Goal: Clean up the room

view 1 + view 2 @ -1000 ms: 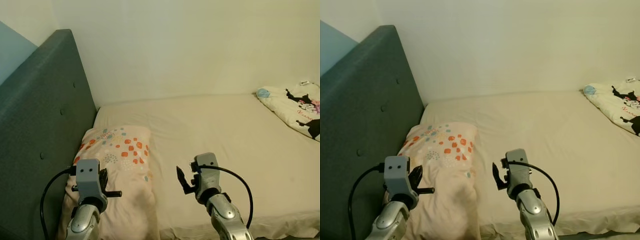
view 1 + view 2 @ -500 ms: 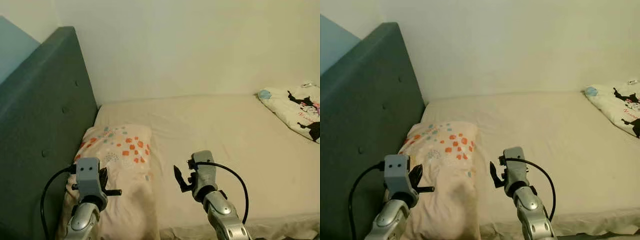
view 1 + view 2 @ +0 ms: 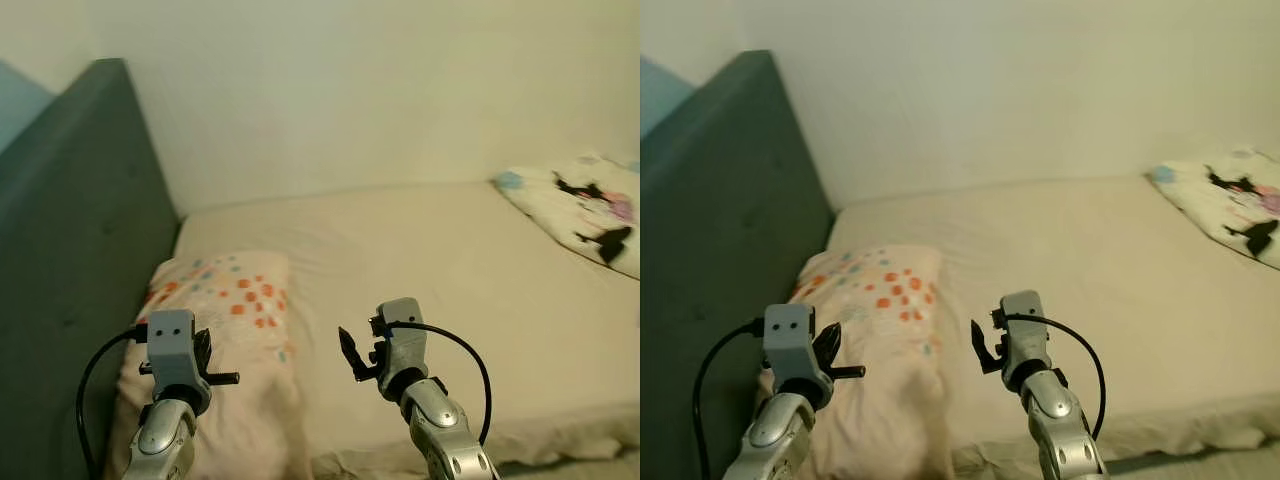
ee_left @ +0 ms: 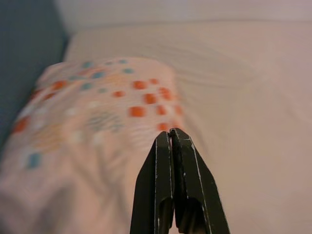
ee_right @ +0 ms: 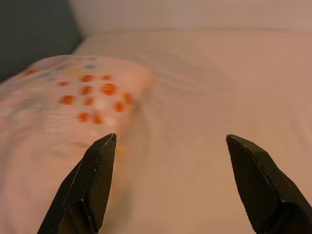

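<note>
Left gripper (image 4: 170,134) pinched closed, empty, over pillow (image 3: 225,300); right gripper (image 5: 170,156) wide beside it. Risk: closed fingers just shove the pillow.

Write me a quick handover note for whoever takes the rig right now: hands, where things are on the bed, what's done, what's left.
Left hand: shut, holding nothing, raised over the near end of the dotted pillow.
Right hand: open, holding nothing, raised over the sheet just right of that pillow.
Things: the dotted pillow lies at the head of the bed beside the headboard. A cartoon-print pillow lies at the far right of the mattress.
Done: nothing is gripped, and no tidying result can be read from these views.
Left: probably bring the cartoon-print pillow to the head of the bed and straighten the dotted one.
</note>
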Available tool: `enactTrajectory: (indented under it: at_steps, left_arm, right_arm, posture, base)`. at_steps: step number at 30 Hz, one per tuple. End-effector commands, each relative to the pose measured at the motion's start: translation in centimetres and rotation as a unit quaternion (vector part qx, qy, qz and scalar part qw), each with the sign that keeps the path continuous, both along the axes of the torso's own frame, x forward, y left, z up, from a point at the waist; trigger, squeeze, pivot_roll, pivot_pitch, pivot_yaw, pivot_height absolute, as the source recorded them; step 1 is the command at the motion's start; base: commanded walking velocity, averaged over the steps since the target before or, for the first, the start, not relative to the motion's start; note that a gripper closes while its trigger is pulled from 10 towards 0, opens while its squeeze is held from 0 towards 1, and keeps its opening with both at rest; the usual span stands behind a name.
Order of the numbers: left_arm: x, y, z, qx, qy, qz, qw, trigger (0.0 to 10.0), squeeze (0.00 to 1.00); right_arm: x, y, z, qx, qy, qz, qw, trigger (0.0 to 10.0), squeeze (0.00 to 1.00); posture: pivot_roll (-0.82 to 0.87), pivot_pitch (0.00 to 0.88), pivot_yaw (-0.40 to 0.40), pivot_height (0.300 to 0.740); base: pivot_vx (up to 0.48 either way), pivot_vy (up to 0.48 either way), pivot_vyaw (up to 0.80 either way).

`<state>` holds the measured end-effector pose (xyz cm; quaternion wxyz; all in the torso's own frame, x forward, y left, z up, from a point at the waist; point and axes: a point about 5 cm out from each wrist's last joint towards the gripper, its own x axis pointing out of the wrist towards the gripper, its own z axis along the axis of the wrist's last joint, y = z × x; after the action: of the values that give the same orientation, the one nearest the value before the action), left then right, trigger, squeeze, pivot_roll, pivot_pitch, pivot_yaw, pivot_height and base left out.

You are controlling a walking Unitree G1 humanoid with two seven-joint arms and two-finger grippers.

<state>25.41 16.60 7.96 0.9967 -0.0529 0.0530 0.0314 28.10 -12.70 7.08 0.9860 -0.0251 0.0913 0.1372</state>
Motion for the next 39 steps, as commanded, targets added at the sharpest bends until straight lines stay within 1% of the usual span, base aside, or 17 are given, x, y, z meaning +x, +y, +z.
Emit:
enactTrajectory:
  at_steps: [1,13,16,19,20,22,23,24,25,30,32,34,36,37,38,39]
  left_arm:
    - [-0.3,0.0,-0.3,0.009,0.006,-0.002,1.0,10.0,0.0]
    - [-0.7,0.4,0.0,0.019,0.004,0.002,1.0,10.0,0.0]
    - [-0.7,0.3,0.0,0.033,0.004,-0.007,0.999,10.0,0.0]
    - [-0.7,0.3,0.0,0.034,0.008,-0.005,0.999,10.0,0.0]
    - [-0.7,0.3,0.0,0.034,0.008,-0.005,0.999,10.0,0.0]
    - [-0.7,0.3,0.1,0.019,0.008,-0.006,1.0,10.0,0.0]
    - [-0.8,0.2,0.0,0.033,0.012,-0.017,0.999,10.0,0.0]
    - [-0.8,0.2,0.0,0.033,0.012,-0.017,0.999,10.0,0.0]
    - [-0.8,0.1,-0.1,0.045,0.016,-0.026,0.999,10.0,0.0]
    - [-0.9,0.1,-0.1,0.024,0.016,-0.019,0.999,10.0,0.0]
    - [-0.8,0.3,-0.2,0.04,0.024,-0.012,0.999,10.0,0.0]
    - [-0.8,0.4,-0.3,0.042,0.025,-0.007,0.999,10.0,0.0]
    - [-0.9,0.5,-0.9,0.023,0.048,0.002,0.999,10.0,0.0]
    - [-0.9,0.5,-0.9,0.023,0.048,0.002,0.999,10.0,0.0]
    - [-1.0,0.5,-1.2,0.011,0.063,0.002,0.998,10.0,0.0]
    - [-1.1,0.5,-1.4,0.016,0.07,-0.001,0.997,10.0,0.0]
  right_arm:
    - [-0.2,0.0,0.0,0.001,0.001,-0.001,1.0,10.0,0.0]
    - [-0.3,-0.2,-0.2,-0.008,0.006,-0.005,1.0,10.0,0.0]
    - [-0.1,-0.2,-0.1,-0.013,0.001,-0.005,1.0,10.0,0.0]
    - [-0.1,-0.2,0.0,-0.015,-0.002,-0.007,1.0,10.0,0.0]
    - [-0.1,-0.2,0.0,-0.015,-0.002,-0.007,1.0,10.0,0.0]
    - [0.0,-0.5,-0.1,-0.02,0.0,-0.017,1.0,10.0,0.0]
    - [0.0,-0.7,-0.2,-0.026,0.001,-0.024,0.999,10.0,0.0]
    - [0.0,-0.7,-0.2,-0.026,0.001,-0.024,0.999,10.0,0.0]
    - [0.1,-0.8,-0.2,-0.03,0.003,-0.029,0.999,10.0,0.0]
    - [0.2,-1.0,-0.2,-0.038,0.004,-0.034,0.999,10.0,0.0]
    - [0.4,-1.2,-0.2,-0.036,0.004,-0.039,0.999,10.0,0.0]
    - [0.4,-1.2,-0.2,-0.035,0.004,-0.041,0.999,10.0,0.0]
    - [0.4,-1.4,-0.2,-0.034,0.006,-0.044,0.998,10.0,0.0]
    - [0.4,-1.4,-0.2,-0.034,0.006,-0.044,0.998,10.0,0.0]
    - [0.3,-1.4,-0.2,-0.032,0.007,-0.046,0.998,10.0,0.0]
    - [0.3,-1.5,-0.3,-0.029,0.008,-0.049,0.998,10.0,0.0]
  posture:
    - [-0.05,0.063,-0.018,0.74]
    - [-0.04,0.065,-0.029,0.74]
    - [-0.04,0.066,-0.029,0.74]
    - [-0.04,0.064,-0.029,0.74]
    - [-0.04,0.064,-0.029,0.74]
    - [-0.04,0.06,-0.033,0.74]
    - [-0.04,0.059,-0.035,0.74]
    - [-0.04,0.059,-0.035,0.74]
    - [-0.04,0.059,-0.035,0.74]
    - [-0.04,0.059,-0.033,0.74]
    - [-0.04,0.057,-0.03,0.74]
    - [-0.04,0.057,-0.03,0.74]
    - [-0.04,0.058,-0.031,0.74]
    - [-0.04,0.058,-0.031,0.74]
    - [-0.04,0.058,-0.031,0.74]
    - [-0.04,0.061,-0.032,0.74]
  base:
    - [0.0,0.0,-0.8]
    - [0.0,0.0,-0.8]
    - [0.0,0.0,-0.8]
    - [0.0,0.0,-0.8]
    - [0.0,0.0,-0.8]
    - [0.0,0.0,-0.8]
    - [0.0,0.0,-0.8]
    - [0.0,0.0,-0.8]
    - [0.0,0.0,-0.8]
    - [0.0,0.0,-0.8]
    - [0.0,0.0,-0.8]
    - [0.0,0.0,-0.8]
    - [0.0,0.0,-0.8]
    - [0.0,0.0,-0.8]
    - [0.0,0.0,-0.8]
    - [0.0,0.0,-0.8]
